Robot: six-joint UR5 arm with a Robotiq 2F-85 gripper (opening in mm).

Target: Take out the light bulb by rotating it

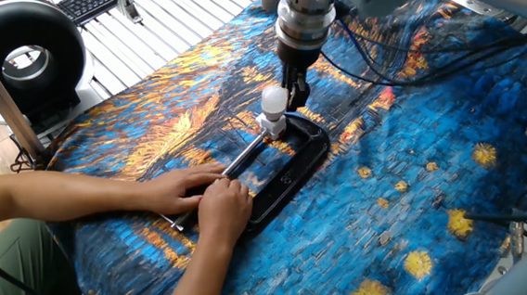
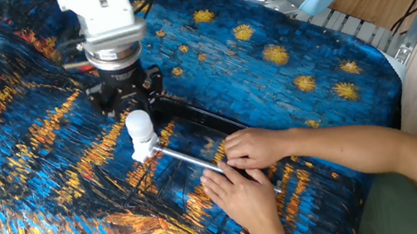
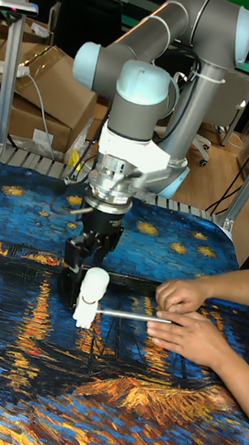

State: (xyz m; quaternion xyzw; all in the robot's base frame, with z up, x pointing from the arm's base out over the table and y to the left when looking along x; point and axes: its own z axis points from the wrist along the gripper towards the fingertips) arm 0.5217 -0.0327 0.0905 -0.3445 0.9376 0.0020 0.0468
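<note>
The light bulb (image 1: 273,99) (image 2: 139,125) (image 3: 96,280) is small and white with a round top. It stands upright in a short white socket (image 2: 142,152) at the end of a black C-clamp (image 1: 293,169). My gripper (image 1: 293,82) (image 2: 127,96) (image 3: 84,255) hangs just above and behind the bulb. It is open, its black fingers spread and holding nothing. A person's two hands (image 1: 202,194) (image 2: 251,148) press on the clamp and its metal rod (image 2: 186,161).
A blue and orange painted cloth (image 1: 417,211) covers the table. The person's forearms reach in from the near side (image 3: 232,300). A black round fan (image 1: 20,58) stands off the table's corner. Cables (image 1: 406,63) trail from the arm.
</note>
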